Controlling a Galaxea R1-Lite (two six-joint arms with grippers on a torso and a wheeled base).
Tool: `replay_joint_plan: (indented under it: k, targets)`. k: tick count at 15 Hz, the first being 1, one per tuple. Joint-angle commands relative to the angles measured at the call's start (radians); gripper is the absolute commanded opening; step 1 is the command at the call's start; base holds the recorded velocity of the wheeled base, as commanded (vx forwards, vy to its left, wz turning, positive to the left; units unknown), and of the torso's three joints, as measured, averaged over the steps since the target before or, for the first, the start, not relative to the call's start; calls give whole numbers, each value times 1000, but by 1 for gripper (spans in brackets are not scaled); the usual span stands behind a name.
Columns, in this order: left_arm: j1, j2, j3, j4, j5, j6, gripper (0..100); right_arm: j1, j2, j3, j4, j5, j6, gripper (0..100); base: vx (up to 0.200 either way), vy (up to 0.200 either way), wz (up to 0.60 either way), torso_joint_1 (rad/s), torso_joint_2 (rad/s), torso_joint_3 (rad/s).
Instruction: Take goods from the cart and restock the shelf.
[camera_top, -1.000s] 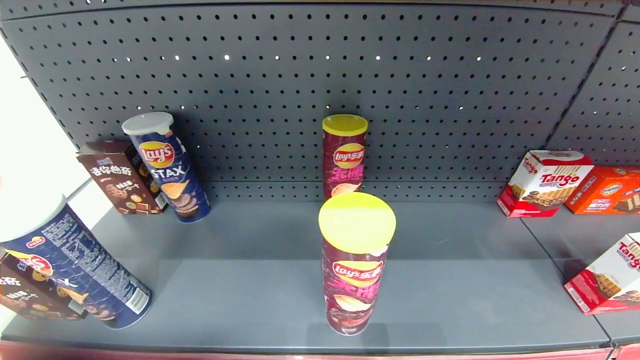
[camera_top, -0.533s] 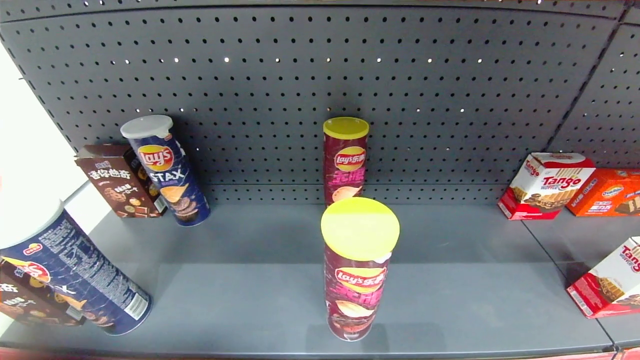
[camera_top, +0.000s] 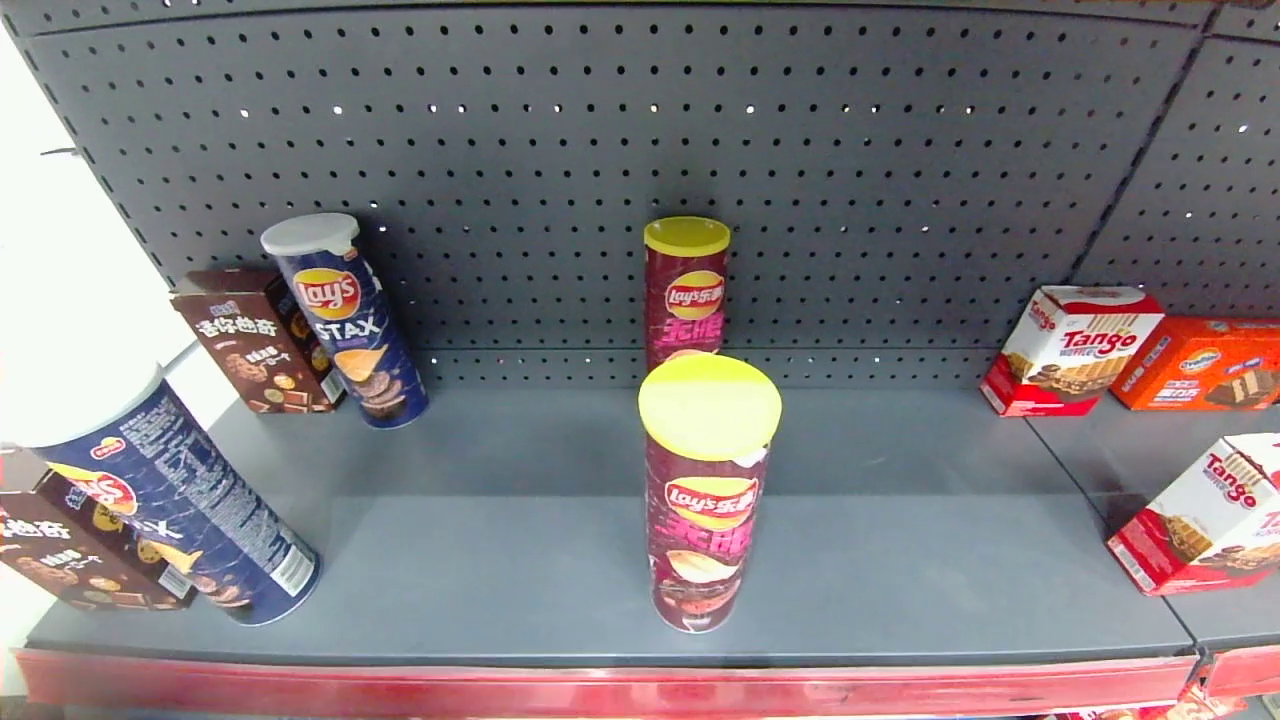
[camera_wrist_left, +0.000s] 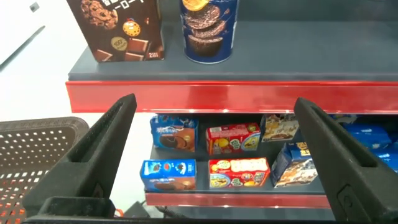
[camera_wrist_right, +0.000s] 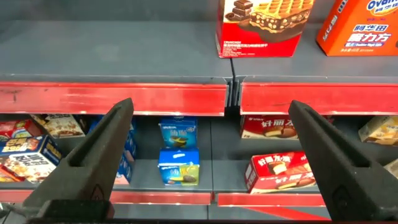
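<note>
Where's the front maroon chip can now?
Head view: the front maroon chip can stands upright at the middle of the shelf, near its front edge, before the second maroon can.

Left hand (camera_wrist_left: 214, 102) fingers spread wide, right hand (camera_wrist_right: 211, 104) likewise spread wide
</note>
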Motion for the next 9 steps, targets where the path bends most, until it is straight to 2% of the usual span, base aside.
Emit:
replay_joint_plan:
  k: [1,9]
  targets:
    - [0,1,0,-1,0,0,100,0,2,0,0,1,0,100,0,0,0,0,0,0]
    - [0,1,0,-1,0,0,100,0,2,0,0,1,0,100,0,0,0,0,0,0]
